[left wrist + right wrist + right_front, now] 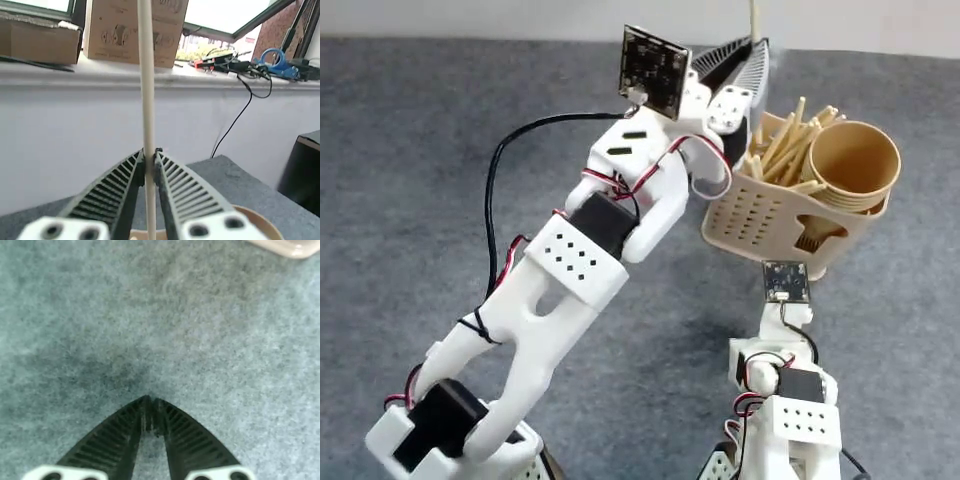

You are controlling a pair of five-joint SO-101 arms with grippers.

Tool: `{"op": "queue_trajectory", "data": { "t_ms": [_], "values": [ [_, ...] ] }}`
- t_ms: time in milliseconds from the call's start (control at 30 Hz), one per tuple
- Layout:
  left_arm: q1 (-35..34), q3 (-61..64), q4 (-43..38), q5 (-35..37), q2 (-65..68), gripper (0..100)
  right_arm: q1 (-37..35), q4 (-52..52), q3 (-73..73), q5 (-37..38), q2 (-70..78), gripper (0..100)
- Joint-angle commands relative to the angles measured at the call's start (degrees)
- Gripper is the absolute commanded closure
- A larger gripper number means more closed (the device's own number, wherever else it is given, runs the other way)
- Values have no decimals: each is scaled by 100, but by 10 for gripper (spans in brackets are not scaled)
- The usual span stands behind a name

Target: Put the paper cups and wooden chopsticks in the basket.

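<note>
Now the left gripper, clamped on one wooden chopstick whose long axis stands upright, hangs above the far corner of the basket, so the drop looks to lie straight below, while the right gripper sits closed and empty over the carpet nearby

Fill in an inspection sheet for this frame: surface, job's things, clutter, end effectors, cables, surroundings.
Surface: grey mat.
Job's things: basket holds stacked paper cups and chopsticks; one more chopstick is held upright.
Clutter: tools, a blue clamp and tangled cables on the window ledge.
End effectors: left end effector shut on the chopstick, by the basket; right end effector shut, empty, over bare mat.
Cables: black cable loops beside the left arm.
Surroundings: cardboard boxes on a window ledge.
</note>
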Motion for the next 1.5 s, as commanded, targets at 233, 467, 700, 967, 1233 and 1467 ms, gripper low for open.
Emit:
{"op": "queue_trajectory", "data": {
  "t_ms": [233,467,700,967,1233,1467],
  "values": [
    [110,-127,730,-167,-75,829,84,-127,13,70,4,957],
    [127,-66,1011,-123,-646,920,84,-127,13,70,4,957],
    [233,-110,1987,1600,-1314,928,84,-127,13,70,4,957],
    [426,-66,2875,2163,-1684,930,84,-127,13,70,4,957],
    [892,-66,3604,2163,-1701,930,84,-127,13,70,4,957],
    [892,-66,4097,2154,-1701,930,84,-127,13,70,4,957]
  ]
}}
